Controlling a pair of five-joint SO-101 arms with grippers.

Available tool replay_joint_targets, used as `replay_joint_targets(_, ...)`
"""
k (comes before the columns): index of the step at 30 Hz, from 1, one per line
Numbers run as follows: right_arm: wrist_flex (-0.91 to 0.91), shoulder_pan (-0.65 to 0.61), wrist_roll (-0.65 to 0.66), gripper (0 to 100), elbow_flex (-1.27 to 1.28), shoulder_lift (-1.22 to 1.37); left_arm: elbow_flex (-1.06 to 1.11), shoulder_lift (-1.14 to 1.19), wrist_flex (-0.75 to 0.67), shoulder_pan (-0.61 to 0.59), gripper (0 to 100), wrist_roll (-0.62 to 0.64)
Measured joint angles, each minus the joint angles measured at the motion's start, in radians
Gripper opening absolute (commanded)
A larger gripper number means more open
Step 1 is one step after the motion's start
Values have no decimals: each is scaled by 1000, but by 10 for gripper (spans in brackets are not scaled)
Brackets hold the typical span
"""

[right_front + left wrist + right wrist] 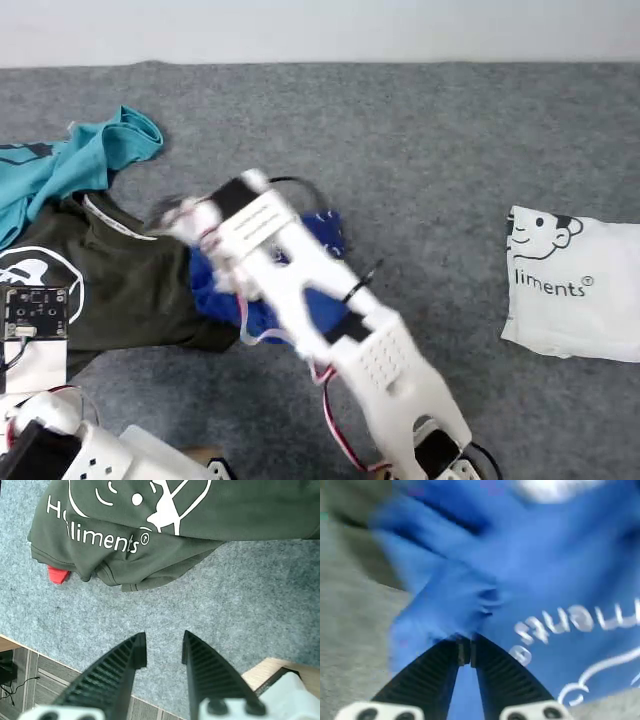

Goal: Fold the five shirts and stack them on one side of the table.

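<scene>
Grey felt covers the tabletop (430, 150), and four shirts can be counted on it.

At the left edge a teal shirt (70, 165) lies crumpled. It touches a dark green shirt (130, 290) with white print, which is spread loosely towards the front left corner. Your left gripper (164, 645) hangs over bare felt close to the front edge. Its jaws are a narrow gap apart and hold nothing. The dark green shirt lies just ahead of it, with a small red thing (57, 574) poking out beside a fold.

Left of the tabletop's centre the blue shirt (215, 290) is bunched in a heap, pressed against the dark green one. Your right arm reaches across it from the front edge. Your right gripper (467, 647) has its jaws closed together on a pinch of blue cloth near the white lettering.

At the right edge, well apart from the rest, a white shirt (575, 290) lies folded flat. That looks like the place for the stack.

The step in hand seems to be getting the blue shirt free and flat:
- **Pull:** Draw the pinch towards the bare centre, keeping it low so the cloth trails and unrolls instead of dangling.
- **Neighbouring shirt:** Watch the dark green shirt, which may drag along where the two touch.
- **Grip:** You appear to hold a mid-body fold, not a hem or shoulder. Expect to set the shirt down and take an edge again.
- **Left gripper:** Use it to pin the opposite side while you smooth the cloth.
</scene>
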Motion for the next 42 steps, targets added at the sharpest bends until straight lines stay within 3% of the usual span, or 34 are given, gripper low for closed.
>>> replay_joint_targets(6,0,-57,2,9,0,-143,0,0,0,0,130,0)
replay_joint_targets(14,-6,127,0,9,-2,-132,0,0,0,0,130,0)
replay_joint_targets(17,-6,130,0,9,-2,-55,0,0,0,0,130,0)
replay_joint_targets(20,-6,84,0,9,-2,-5,0,0,0,-5,130,0)
replay_joint_targets(27,-6,-117,0,9,-2,41,0,0,-32,-137,130,0)
replay_joint_targets(32,-3,-180,0,9,-2,9,0,0,-66,-206,130,0)
replay_joint_targets(36,-2,-147,0,9,-2,-89,0,0,-66,-210,130,0)
replay_joint_targets(42,-2,9,0,9,-2,-106,0,0,-66,-210,130,0)
